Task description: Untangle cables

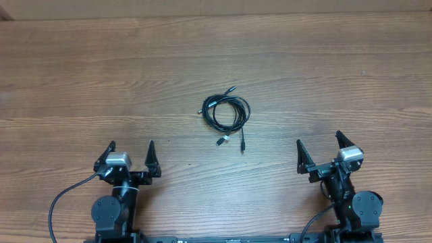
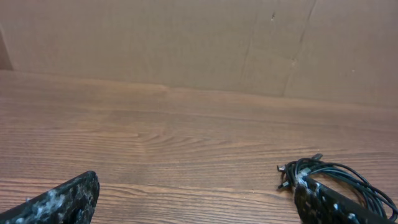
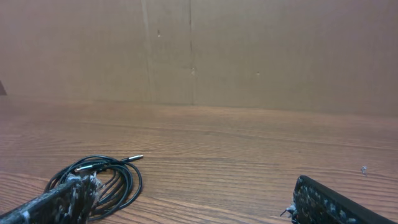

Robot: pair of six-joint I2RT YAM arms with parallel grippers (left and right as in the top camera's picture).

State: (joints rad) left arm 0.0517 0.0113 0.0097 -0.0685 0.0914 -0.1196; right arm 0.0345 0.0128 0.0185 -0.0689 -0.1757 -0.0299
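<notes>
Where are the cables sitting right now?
In the overhead view, the cables lie coiled near the middle of the table. They are ahead of and roughly midway between the left tool and right tool, touching neither.

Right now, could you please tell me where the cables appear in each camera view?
Overhead: the cables lie coiled near the centre of the wooden table.
Left wrist: the cables sit at lower right.
Right wrist: the cables sit at lower left.
Shared landmark: the table's far edge, beyond the cables in every view.
</notes>
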